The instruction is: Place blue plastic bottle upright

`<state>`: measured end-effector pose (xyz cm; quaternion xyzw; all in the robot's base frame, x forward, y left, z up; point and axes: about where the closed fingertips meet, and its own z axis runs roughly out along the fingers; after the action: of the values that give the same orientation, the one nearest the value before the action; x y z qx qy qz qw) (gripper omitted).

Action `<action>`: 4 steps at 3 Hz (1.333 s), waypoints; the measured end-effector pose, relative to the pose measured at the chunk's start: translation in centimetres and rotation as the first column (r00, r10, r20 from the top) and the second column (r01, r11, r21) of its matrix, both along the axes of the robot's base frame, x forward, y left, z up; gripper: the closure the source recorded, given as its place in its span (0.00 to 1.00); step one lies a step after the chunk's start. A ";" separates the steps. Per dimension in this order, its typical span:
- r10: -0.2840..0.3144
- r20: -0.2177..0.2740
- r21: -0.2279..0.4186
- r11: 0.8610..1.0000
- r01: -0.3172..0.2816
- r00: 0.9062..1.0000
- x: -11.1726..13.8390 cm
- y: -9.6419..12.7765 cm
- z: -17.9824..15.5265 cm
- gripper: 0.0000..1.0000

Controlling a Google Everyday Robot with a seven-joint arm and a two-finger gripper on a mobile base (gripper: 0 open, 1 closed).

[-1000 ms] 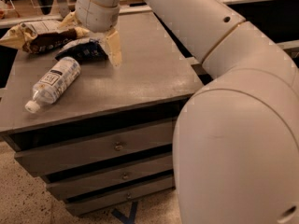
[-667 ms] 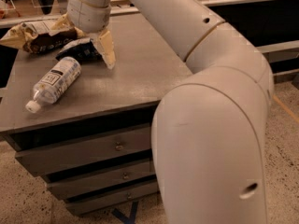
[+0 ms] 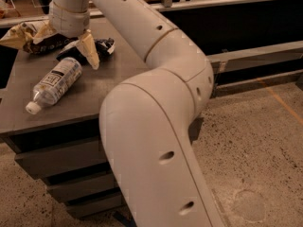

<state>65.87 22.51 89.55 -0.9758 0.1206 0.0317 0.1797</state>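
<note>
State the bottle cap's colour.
White cap, clearest in the camera view; the claw hangs beside the bottle.

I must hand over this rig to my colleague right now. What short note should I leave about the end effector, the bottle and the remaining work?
End effector: low over the back of the tabletop, close beside the base end of the blue plastic bottle, apparently not touching it.
Bottle: lying on its side, white cap toward the front left edge.
Nearby: dark blue snack bag and tan chip bag at the back.
Done: nothing yet.
Left: grasp the bottle and stand it upright.
</note>
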 end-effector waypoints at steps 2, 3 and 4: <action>-0.020 -0.026 -0.036 0.999 0.019 0.999 -0.1 6.5 -1.6 0.00; -0.037 -0.028 -0.067 0.997 0.035 0.999 -1.0 8.3 -1.6 0.00; -0.064 -0.050 -0.091 0.994 0.059 0.997 -1.9 7.7 -1.5 0.00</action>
<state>63.95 30.26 88.03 -0.9775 0.1566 0.0466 0.1336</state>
